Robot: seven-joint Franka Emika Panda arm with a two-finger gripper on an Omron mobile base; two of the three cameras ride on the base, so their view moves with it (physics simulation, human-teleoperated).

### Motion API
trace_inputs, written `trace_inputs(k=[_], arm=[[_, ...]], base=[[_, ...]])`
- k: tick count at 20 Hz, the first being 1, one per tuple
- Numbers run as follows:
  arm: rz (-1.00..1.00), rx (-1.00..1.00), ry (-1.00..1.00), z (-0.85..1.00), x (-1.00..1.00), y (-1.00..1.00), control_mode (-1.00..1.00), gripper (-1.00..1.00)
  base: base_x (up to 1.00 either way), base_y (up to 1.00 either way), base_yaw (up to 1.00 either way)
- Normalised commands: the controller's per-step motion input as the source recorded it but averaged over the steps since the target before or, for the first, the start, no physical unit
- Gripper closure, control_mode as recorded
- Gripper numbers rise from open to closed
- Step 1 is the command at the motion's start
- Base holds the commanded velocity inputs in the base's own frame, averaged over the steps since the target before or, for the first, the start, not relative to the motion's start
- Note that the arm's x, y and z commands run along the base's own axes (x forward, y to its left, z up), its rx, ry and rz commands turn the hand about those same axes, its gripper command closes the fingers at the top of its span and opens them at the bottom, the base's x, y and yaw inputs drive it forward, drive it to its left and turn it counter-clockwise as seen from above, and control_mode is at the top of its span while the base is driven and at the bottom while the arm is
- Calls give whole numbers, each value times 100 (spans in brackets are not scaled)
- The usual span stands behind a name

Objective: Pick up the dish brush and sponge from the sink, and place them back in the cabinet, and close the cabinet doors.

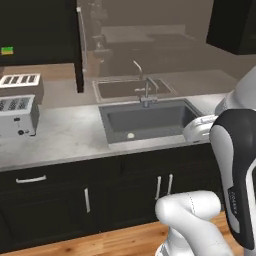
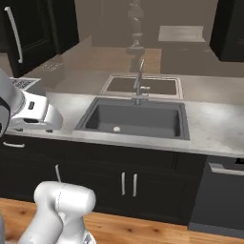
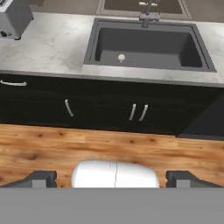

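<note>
2 dark finger tips of the gripper [image 3: 111, 178] rise at the bottom of the hand view, set wide apart with nothing between them; we read the gripper as fully open and holding nothing. Beyond them we see wooden plank flooring [image 3: 109, 146] and the low black base cabinets with short silver handles [image 3: 138, 112].

We locate the large dark grey rectangular sink [image 1: 150, 120] recessed in the pale marbled grey countertop [image 1: 65, 135], with its grey faucet [image 1: 146, 95] upright at the back rim. On the basin floor we see 1 small round pale spot [image 1: 130, 135], left of centre in the left base view; we cannot tell whether it is the drain or the head of the dish brush. We cannot make out any handle on it.

We see the bright green sponge [image 1: 7, 50] as a small patch at the far left of the left base view, inside the tall black wall cabinet [image 1: 40, 30], well apart from the sink. In the right base view, 1 tall black panelled cabinet door with a long silver bar handle [image 2: 16, 35] stands at upper left.

1 silver slotted toaster [image 1: 17, 116] sits on the countertop, left of the sink and below the cabinet
</note>
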Motion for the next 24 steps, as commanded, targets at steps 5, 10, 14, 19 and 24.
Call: trace_inputs(k=[5,10,14,19,24], arm=[[0,0,0,0,0,0,100,-100],[0,0,0,0,0,0,100,-100],[0,0,0,0,0,0,100,-100],[0,0,0,0,0,0,100,-100],[0,0,0,0,0,0,100,-100]], base=[[26,-77,0],[28,-66,0],[48,-28,1],[70,-6,5],[70,0,5]])
